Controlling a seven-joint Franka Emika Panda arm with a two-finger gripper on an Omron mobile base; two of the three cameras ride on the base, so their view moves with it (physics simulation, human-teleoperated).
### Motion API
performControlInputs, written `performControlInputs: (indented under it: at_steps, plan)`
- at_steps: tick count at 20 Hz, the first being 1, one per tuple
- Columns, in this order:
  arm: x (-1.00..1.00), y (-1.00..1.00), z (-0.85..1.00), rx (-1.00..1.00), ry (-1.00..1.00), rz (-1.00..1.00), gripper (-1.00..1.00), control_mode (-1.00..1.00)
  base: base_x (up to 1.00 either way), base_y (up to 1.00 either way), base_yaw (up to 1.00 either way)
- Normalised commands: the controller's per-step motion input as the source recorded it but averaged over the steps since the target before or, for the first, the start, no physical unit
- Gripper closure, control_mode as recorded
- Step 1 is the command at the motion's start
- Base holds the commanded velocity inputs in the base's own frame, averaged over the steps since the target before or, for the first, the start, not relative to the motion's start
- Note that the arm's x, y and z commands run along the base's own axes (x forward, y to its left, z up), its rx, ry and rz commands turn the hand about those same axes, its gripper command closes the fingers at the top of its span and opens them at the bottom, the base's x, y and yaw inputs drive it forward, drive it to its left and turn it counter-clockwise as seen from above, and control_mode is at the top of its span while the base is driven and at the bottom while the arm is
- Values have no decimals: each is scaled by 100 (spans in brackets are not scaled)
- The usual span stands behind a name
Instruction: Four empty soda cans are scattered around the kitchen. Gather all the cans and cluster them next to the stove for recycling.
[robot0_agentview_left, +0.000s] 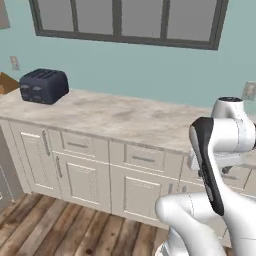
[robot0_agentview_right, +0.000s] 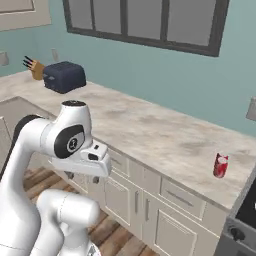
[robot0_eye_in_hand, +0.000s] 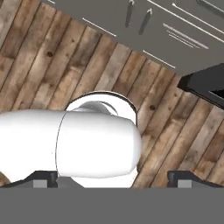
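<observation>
Right base view: red soda can (robot0_agentview_right: 220, 165) stands upright on counter (robot0_agentview_right: 150, 132); end effector (robot0_eye_in_hand: 111, 179) wide open, empty.

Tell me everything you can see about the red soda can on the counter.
The red soda can is a small cylinder with a silvery top and a pale marking on its red side, looking like painted metal. It stands upright on the marbled beige countertop, near the front edge at the counter's right end, close to the stove. Only the countertop touches it; nothing holds it or leans on it.
</observation>
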Motion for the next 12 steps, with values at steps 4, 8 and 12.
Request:
performControlInputs:
  at_steps: [4, 8, 12]
  plan:
    - [0, 0, 0, 0, 0, 0, -100, 100, -1, 57, 86]
    - [0, 0, 0, 0, 0, 0, -100, 100, 1, 49, 80]
    - [0, 0, 0, 0, 0, 0, -100, 100, 2, 24, 81]
